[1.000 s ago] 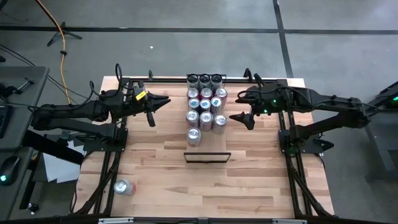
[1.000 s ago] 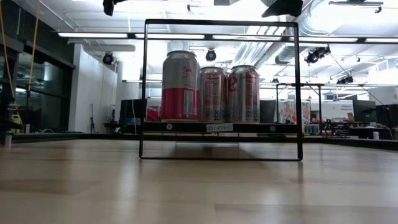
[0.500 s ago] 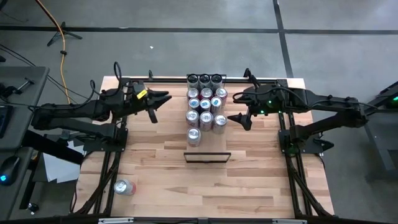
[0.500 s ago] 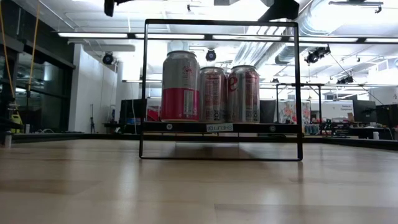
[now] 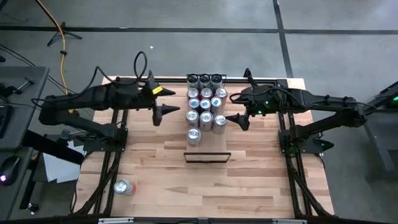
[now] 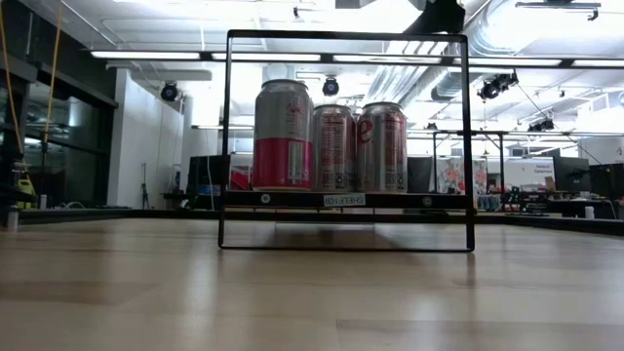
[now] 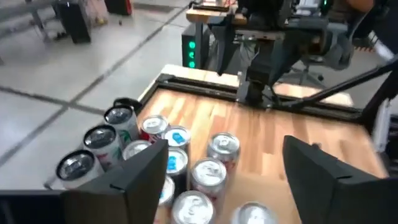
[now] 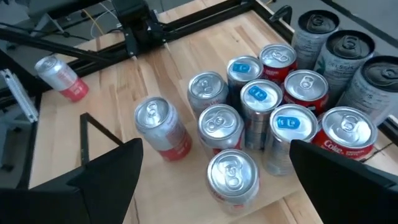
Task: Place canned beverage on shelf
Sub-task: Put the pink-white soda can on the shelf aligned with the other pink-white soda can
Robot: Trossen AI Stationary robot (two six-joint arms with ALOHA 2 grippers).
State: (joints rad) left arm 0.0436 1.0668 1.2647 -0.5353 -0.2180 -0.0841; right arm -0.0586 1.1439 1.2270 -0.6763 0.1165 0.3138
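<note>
- The long pale wooden shelf lies on the butcher-block counter and carries a cluster of upright silver and red beverage cans.
- One red can stands upright, well apart, near the counter's corner.
- The left tool hovers beside the cluster, wide open and empty.
- The right tool waits opposite, also fully open and empty.
- The step seems to be fetching: next, the left tool probably must go to the lone can.
</note>
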